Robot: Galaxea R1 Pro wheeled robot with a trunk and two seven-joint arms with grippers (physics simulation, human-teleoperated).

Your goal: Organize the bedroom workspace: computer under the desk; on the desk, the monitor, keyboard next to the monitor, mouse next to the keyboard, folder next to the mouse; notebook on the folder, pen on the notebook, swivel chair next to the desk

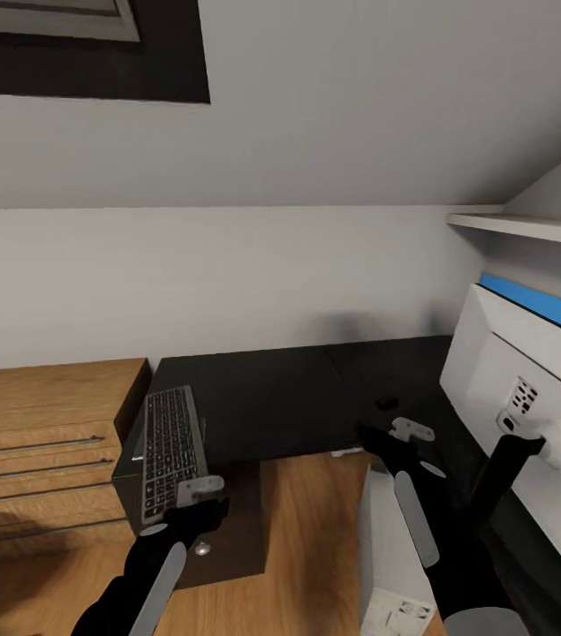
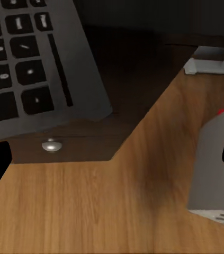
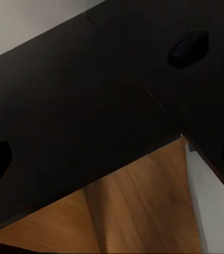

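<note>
The grey keyboard (image 1: 172, 450) (image 2: 27, 58) lies lengthwise on the left end of the black desk (image 1: 289, 402), its near corner past the desk edge above a silver knob (image 2: 51, 144). My left gripper (image 1: 199, 512) (image 2: 112, 164) hangs open just in front of that corner, holding nothing. A small dark mouse (image 1: 388, 402) (image 3: 188, 48) rests at the desk's inner corner. Open and empty, my right gripper (image 1: 379, 437) (image 3: 112, 159) hovers over the desk edge short of the mouse. The monitor (image 1: 527, 389) shows its pale back on the right. The grey computer (image 1: 386, 548) (image 2: 215, 164) stands on the floor below.
A light wooden drawer unit (image 1: 41, 442) stands against the desk's left end. A white shelf (image 1: 527, 228) juts out at upper right under the sloped ceiling. A bright blue strip (image 1: 545, 305) runs along the monitor's top. Wood floor (image 1: 307, 548) shows between the desk's two legs.
</note>
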